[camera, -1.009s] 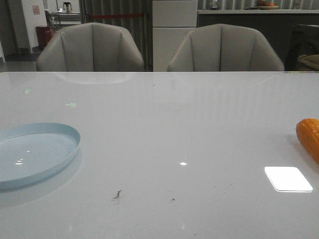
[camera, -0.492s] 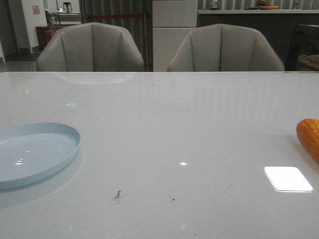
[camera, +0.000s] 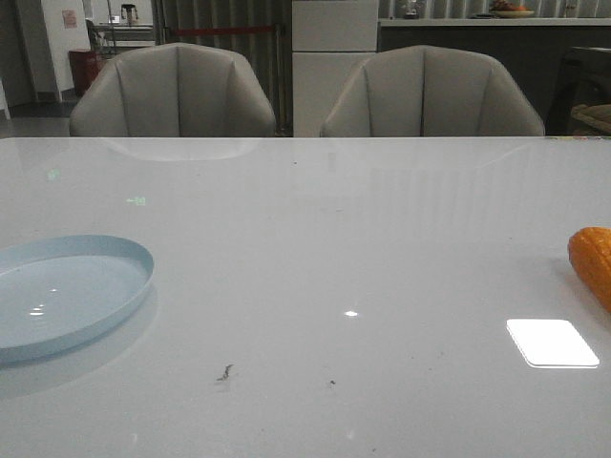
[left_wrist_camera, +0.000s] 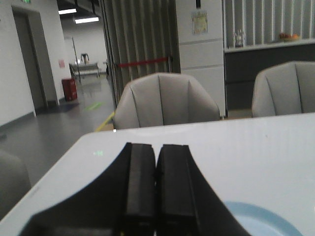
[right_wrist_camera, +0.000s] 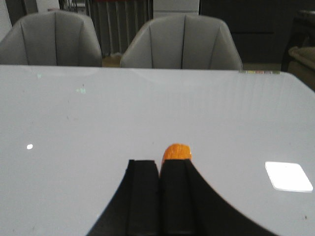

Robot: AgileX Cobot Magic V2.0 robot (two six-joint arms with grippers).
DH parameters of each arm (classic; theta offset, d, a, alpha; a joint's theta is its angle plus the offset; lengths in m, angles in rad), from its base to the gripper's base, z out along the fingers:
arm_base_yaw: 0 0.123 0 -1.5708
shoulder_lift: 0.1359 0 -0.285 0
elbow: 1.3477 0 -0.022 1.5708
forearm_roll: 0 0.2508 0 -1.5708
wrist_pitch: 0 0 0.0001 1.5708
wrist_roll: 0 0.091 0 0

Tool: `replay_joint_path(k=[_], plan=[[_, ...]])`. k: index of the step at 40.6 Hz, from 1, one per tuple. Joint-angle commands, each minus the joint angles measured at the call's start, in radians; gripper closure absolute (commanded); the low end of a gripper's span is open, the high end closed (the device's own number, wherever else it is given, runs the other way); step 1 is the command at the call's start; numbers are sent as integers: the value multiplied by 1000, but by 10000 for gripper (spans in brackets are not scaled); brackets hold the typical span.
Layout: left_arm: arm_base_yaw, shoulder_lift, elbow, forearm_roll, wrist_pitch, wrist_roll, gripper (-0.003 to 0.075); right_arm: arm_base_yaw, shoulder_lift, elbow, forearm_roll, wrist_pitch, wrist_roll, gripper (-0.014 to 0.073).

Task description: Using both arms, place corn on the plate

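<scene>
Lying at the far right edge of the pale counter (camera: 315, 248) is one corn (camera: 592, 262), glossy orange, cut off by the frame in the front view so only its rounded nearer-to-centre end shows. What shows of its long axis appears to run from that end toward the near right corner of the counter; I cannot tell its full length from here. One plate (camera: 67, 296) sits flat at the opposite, left side of the counter, pale blue with a low rim, well apart from the corn. Nothing lies on it.

Two pincers are about, one per arm. The left pincer (left_wrist_camera: 156, 162) has its two dark blocky fingers (left_wrist_camera: 140, 187) pressed flat together with nothing between them; it hangs high above the counter, and a sliver of the plate's blue rim peeks out past it. The right pincer (right_wrist_camera: 158, 169) is likewise drawn together, empty, and hangs well up and back from the corn (right_wrist_camera: 176, 151), whose rounded orange end pokes out just past the tip of one finger (right_wrist_camera: 176, 196). From that camera the cob points straight away along the pincer's line. Whether the finger touches it I cannot tell.

Two grey padded chairs (camera: 172, 91) stand behind the far edge of the counter, side by side. One bright rectangular patch of reflected light (camera: 552, 342) lies on the counter just in front of the corn.
</scene>
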Motion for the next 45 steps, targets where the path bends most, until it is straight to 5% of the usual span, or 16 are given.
replay_joint_path(k=[1,12,28,45], plan=[[-5,-5,-4,-13,-136,-2,627,-8,-26,-23,1,-207,-3,537],[-5,-5,-160,-11,-62,-2,627,-6,-25,-46,2,-471,28,537],[-5,106,-428,90,158,-2,627,-6,103,-466,2,116,60,536],[-5,483,-478,58,158,-2,627,-6,474,-518,2,138,60,536]])
